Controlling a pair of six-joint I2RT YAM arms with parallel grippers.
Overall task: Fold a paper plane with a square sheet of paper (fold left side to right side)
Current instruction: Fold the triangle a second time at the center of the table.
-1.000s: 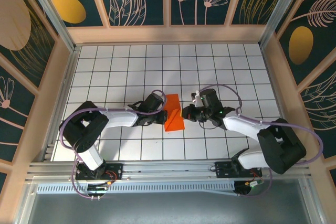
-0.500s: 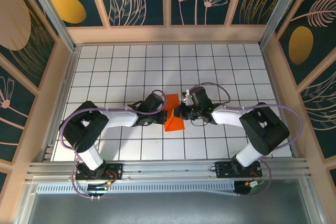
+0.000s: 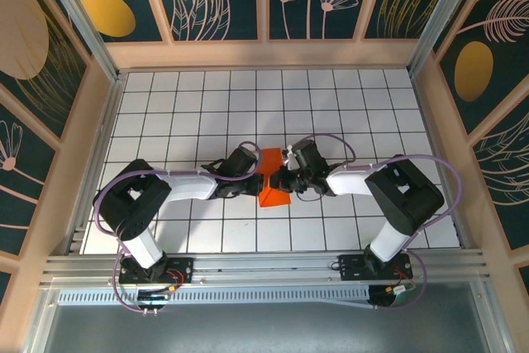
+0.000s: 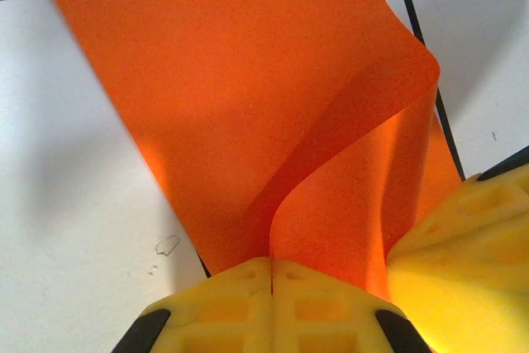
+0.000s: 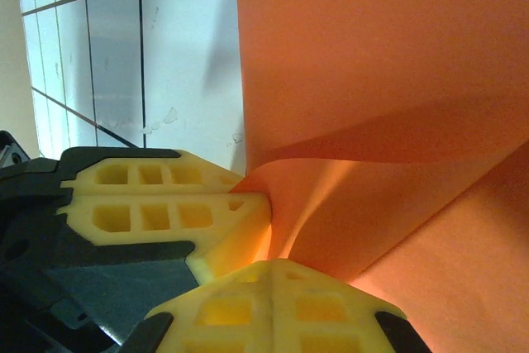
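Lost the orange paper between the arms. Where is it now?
In the top view the square sheet of paper lies mid-table, pinched by the left gripper, the shut right gripper touching its right side.

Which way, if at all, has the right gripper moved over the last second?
Yes. The right gripper has slid left across the gridded table, onto the orange sheet of paper, closing in on the left gripper.
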